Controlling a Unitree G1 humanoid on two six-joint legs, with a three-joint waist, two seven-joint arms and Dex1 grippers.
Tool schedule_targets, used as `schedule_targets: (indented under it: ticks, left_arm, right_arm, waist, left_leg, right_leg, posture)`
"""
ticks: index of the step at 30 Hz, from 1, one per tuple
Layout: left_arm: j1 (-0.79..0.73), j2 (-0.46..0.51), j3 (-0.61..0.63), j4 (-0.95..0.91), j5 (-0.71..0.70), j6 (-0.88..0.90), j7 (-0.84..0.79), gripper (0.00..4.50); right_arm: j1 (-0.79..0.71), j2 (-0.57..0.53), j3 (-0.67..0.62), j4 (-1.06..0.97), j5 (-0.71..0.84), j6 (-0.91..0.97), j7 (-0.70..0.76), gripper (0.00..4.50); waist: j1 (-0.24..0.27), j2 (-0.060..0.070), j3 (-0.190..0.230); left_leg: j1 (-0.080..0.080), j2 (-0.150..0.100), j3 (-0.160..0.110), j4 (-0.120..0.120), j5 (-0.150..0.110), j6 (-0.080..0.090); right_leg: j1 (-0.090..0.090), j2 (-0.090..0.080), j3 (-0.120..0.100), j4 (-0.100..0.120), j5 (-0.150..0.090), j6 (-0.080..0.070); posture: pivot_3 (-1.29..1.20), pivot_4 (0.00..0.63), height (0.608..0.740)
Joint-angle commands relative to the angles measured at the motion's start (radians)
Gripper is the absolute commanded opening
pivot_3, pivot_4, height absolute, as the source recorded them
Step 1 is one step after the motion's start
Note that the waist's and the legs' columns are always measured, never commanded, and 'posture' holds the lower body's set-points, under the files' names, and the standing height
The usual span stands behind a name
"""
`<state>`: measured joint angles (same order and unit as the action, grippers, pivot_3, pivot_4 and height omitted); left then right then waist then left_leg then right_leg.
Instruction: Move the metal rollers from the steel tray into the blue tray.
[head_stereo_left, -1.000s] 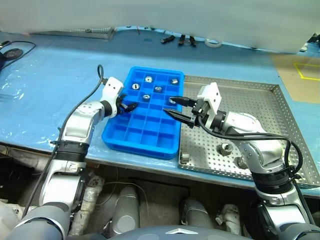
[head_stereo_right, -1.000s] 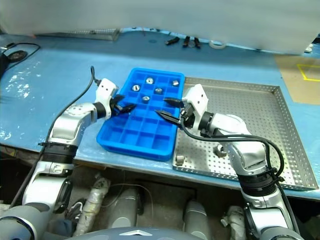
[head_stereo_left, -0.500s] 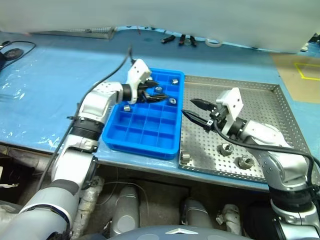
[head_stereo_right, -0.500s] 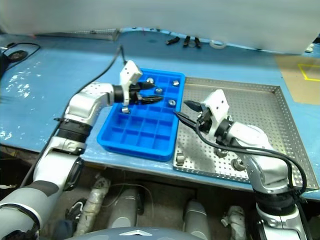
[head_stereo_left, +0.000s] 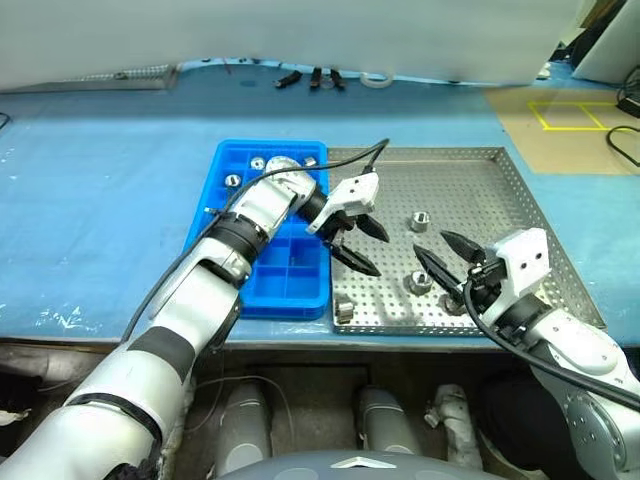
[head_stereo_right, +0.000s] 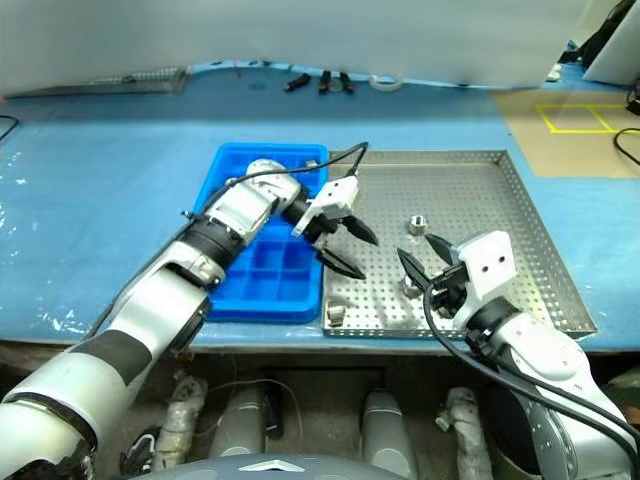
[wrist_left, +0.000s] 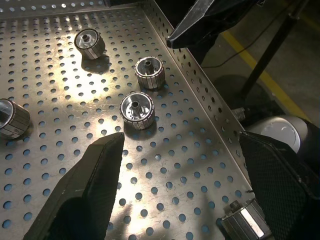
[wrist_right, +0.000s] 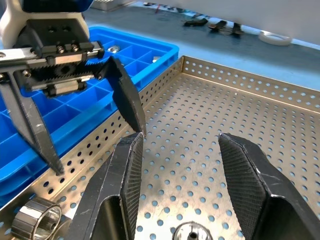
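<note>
- Starting nearest, lower right of the head view: right gripper hangs over the near part of the steel tray, fingers parted with nothing between them.
- Right wrist view adds a close look: one roller by the tray's near left rim, another roller top just below its own fingers; the left gripper's black fingers stand over the rim where the two trays meet.
- Centre of the head view: left gripper reaches across from the blue tray, jaws spread wide, empty, above the steel tray's left part.
- Left wrist view picks out the metal rollers standing on the perforated floor, apart from each other, and one at the rim.
- Steel tray: rollers sit in its near half; the far half is bare perforated metal.
- Blue tray: a few rollers in the far compartments, near compartments vacant.
- Far edge, upper centre: small black tools and a tape ring on the blue sheet.
</note>
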<state>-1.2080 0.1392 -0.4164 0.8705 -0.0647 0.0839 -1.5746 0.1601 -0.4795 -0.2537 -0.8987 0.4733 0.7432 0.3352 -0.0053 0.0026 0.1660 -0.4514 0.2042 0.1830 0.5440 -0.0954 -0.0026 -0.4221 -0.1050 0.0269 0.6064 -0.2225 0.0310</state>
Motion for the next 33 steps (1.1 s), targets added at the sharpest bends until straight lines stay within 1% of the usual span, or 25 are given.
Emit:
schedule_targets:
  ticks: [1, 4, 7, 11, 14, 19, 26, 33]
  left_arm:
    - [-0.073, -0.049, 0.004, 0.103, 0.052, -0.087, 0.058, 3.83]
    - [-0.12, -0.118, 0.025, 0.216, 0.1, -0.102, 0.22, 3.83]
    - [-0.123, -0.178, 0.055, 0.271, 0.106, -0.133, 0.295, 3.83]
    - [-0.092, -0.248, 0.043, 0.323, 0.156, -0.172, 0.414, 3.83]
    - [-0.058, -0.28, 0.027, 0.34, 0.191, -0.193, 0.43, 3.83]
    - [-0.037, -0.321, 0.043, 0.359, 0.216, -0.187, 0.452, 3.83]
    - [-0.045, -0.34, 0.064, 0.384, 0.228, -0.172, 0.497, 3.83]
    - [-0.014, -0.354, 0.058, 0.388, 0.247, -0.171, 0.485, 3.83]
  right_arm:
    - [0.022, 0.021, 0.004, -0.065, -0.015, -0.018, -0.044, 2.47]
    - [0.037, 0.04, 0.028, -0.062, -0.036, -0.04, -0.066, 2.47]
    - [0.048, 0.056, 0.037, -0.04, -0.059, -0.073, -0.075, 2.47]
    - [0.07, 0.066, 0.029, -0.04, -0.079, -0.096, -0.085, 2.47]
    - [0.097, 0.068, 0.0, -0.062, -0.077, -0.097, -0.091, 2.47]
    - [0.13, 0.072, -0.016, -0.094, -0.078, -0.091, -0.11, 2.47]
    - [0.16, 0.077, -0.016, -0.13, -0.08, -0.076, -0.137, 2.47]
    - [0.152, 0.071, -0.022, -0.146, -0.074, -0.051, -0.155, 2.47]
  waist:
    - [-0.009, 0.0, 0.0]
    - [-0.011, 0.0, 0.0]
    - [-0.013, 0.0, 0.0]
    - [-0.017, 0.0, 0.0]
    - [-0.019, 0.0, 0.0]
    - [-0.039, 0.0, 0.0]
    - [-0.067, 0.0, 0.0]
    - [-0.088, 0.0, 0.0]
  left_leg:
    - [0.0, 0.0, 0.0, 0.0, 0.0, 0.0]
    - [-0.001, -0.001, 0.001, 0.001, -0.001, 0.002]
    - [-0.002, -0.002, 0.002, 0.002, -0.003, 0.005]
    - [-0.002, -0.004, 0.004, 0.003, -0.005, 0.008]
    - [-0.002, -0.003, 0.005, 0.003, -0.006, 0.009]
    - [-0.002, -0.004, 0.007, 0.005, -0.007, 0.012]
    - [-0.002, -0.005, 0.007, 0.008, -0.009, 0.014]
    - [-0.003, -0.005, 0.007, 0.009, -0.01, 0.015]
  right_leg:
    - [0.0, 0.0, 0.0, 0.0, 0.0, 0.0]
    - [0.0, -0.002, 0.0, -0.001, 0.0, 0.001]
    - [0.0, -0.003, 0.0, -0.001, -0.001, 0.002]
    - [0.0, -0.003, 0.002, -0.002, -0.002, 0.003]
    - [0.001, -0.003, 0.002, -0.003, -0.002, 0.004]
    - [0.001, -0.004, 0.002, -0.003, -0.002, 0.004]
    - [0.003, -0.005, 0.003, -0.003, -0.003, 0.004]
    - [0.003, -0.005, 0.002, -0.004, -0.003, 0.005]
  posture:
    - [-0.57, 0.15, 0.74]
    - [-0.58, 0.15, 0.74]
    - [-0.59, 0.15, 0.74]
    - [-0.61, 0.15, 0.74]
    - [-0.64, 0.15, 0.74]
    - [-0.67, 0.15, 0.74]
    - [-0.69, 0.15, 0.74]
    - [-0.69, 0.15, 0.74]
